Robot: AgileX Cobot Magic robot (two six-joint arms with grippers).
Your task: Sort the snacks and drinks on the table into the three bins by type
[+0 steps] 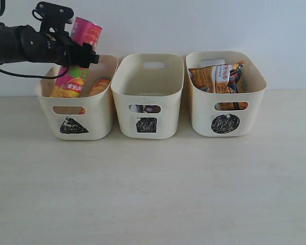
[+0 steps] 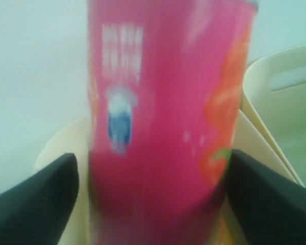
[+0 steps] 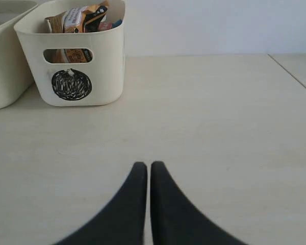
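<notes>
Left gripper (image 1: 84, 57) is straddling the tilted pink tube (image 1: 86, 31), whose lower end is sitting inside the triangle bin (image 1: 99, 109), the leftmost. Wrist view is blurred and a sliver of bin is showing between one finger (image 2: 35, 204) and the tube, and the gripper is opening, not gripping it. Right gripper (image 3: 149, 168) is hanging over the table (image 1: 153, 194), tips pressed together, holding nothing. Bags (image 1: 214, 79) are lying in the circle bin (image 1: 227, 109), the rightmost.

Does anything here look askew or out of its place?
The pink chip tube leans tilted in the triangle bin, its top well above the rim, with the left gripper around it. Nothing looks spilled.
</notes>
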